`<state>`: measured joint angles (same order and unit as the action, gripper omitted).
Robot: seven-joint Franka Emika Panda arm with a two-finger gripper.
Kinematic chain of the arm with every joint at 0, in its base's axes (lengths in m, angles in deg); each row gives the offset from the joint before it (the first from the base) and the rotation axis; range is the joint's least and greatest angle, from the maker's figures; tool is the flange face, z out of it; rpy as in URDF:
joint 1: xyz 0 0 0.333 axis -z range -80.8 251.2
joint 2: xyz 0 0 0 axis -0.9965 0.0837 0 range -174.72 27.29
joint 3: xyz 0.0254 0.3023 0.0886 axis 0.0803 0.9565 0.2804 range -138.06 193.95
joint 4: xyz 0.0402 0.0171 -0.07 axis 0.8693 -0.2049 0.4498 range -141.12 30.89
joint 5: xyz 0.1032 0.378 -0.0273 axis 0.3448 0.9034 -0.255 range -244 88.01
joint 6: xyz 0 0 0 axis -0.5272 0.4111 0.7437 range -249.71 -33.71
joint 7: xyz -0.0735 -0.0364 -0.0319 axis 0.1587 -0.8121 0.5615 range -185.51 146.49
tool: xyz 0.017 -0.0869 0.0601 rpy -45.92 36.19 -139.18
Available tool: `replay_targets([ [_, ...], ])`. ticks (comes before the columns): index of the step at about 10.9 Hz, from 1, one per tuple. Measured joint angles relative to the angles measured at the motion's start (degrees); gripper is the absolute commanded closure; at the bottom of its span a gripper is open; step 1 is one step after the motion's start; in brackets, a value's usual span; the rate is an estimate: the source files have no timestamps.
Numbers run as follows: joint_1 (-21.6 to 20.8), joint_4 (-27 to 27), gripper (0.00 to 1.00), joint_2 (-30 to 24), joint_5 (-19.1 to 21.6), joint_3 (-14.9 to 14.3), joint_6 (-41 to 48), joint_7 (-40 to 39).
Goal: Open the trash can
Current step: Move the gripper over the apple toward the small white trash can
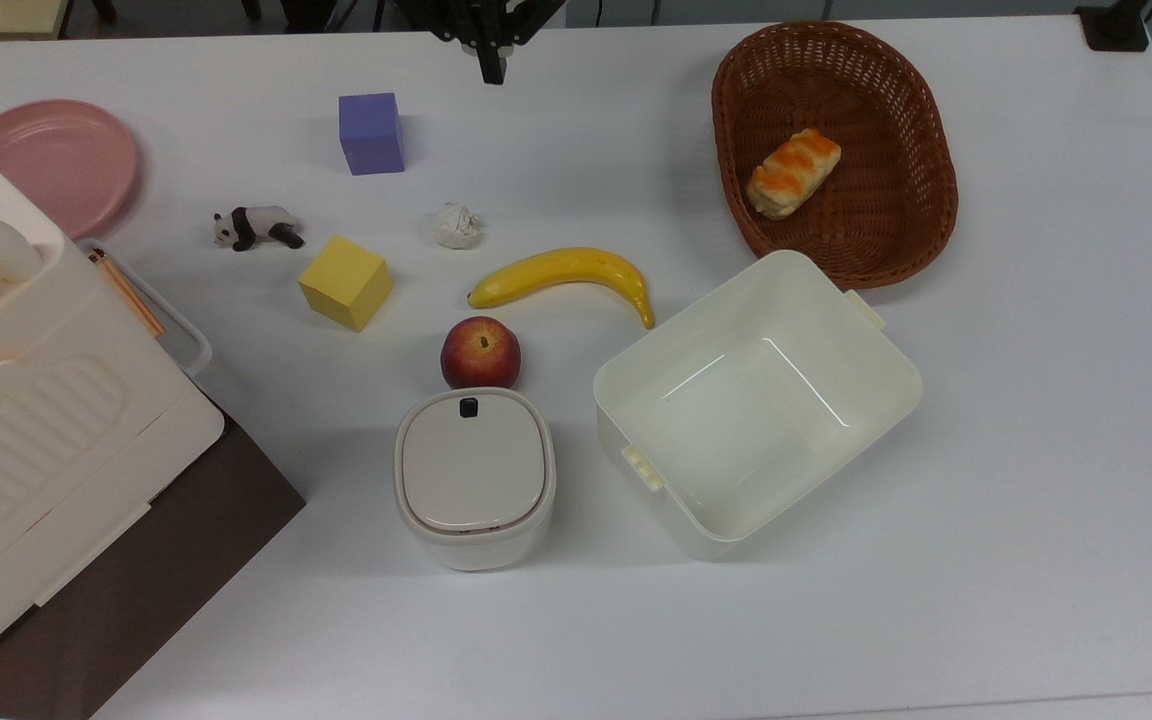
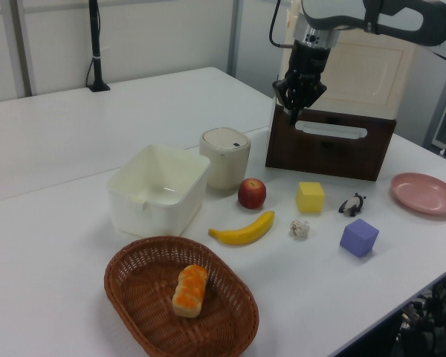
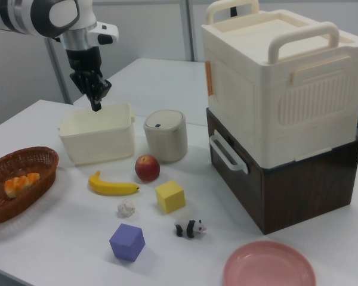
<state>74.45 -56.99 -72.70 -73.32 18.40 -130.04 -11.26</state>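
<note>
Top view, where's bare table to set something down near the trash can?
Bare table lies below the trash can and the open tub, and to the top view's right of the tub and basket. Crowded above: the apple touches the can, with the banana and yellow cube close by.

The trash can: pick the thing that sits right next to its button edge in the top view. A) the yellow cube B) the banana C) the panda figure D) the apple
D: in the top view the apple sits directly against the edge of the trash can that carries the dark button; the other three lie farther off.
</note>
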Motion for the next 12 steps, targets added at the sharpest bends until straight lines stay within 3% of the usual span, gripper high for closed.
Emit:
replay_targets([
  [7,0.1,-0.08,1.0,0.49,0.01,0.0,-6.42,0.0],
  [12,0.51,0.51,1.0,6.56,0.01,0.04,-16.42,0.0],
])
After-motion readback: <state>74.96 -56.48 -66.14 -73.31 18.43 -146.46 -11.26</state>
